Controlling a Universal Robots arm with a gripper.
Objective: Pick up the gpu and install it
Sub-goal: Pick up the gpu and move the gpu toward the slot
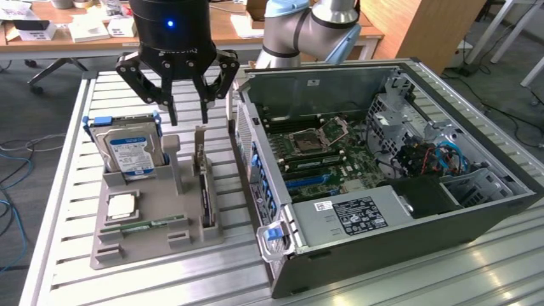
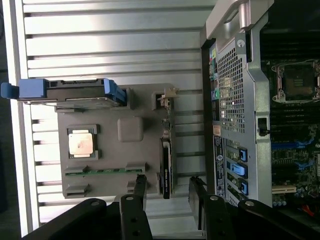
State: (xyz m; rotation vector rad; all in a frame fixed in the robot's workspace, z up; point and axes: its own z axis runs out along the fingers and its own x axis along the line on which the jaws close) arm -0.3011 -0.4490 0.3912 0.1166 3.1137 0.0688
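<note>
GPU (image 1: 204, 191) is standing on its long edge in a slot of the gray holder tray (image 1: 127, 245), on the exterior view's left of the open computer case (image 1: 476, 210), with its silver bracket rising at the far end. The gripper (image 1: 188, 120) is hovering just above that bracket, spread wide and holding nothing. A hard drive (image 1: 127, 150) is leaning in the tray, farther toward the exterior view's left.

In the wrist view, the GPU (image 2: 166, 167) is showing between the gripper's (image 2: 169, 192) two dark fingers (image 2: 141, 190), which are standing well apart, clear of its sides.
</note>
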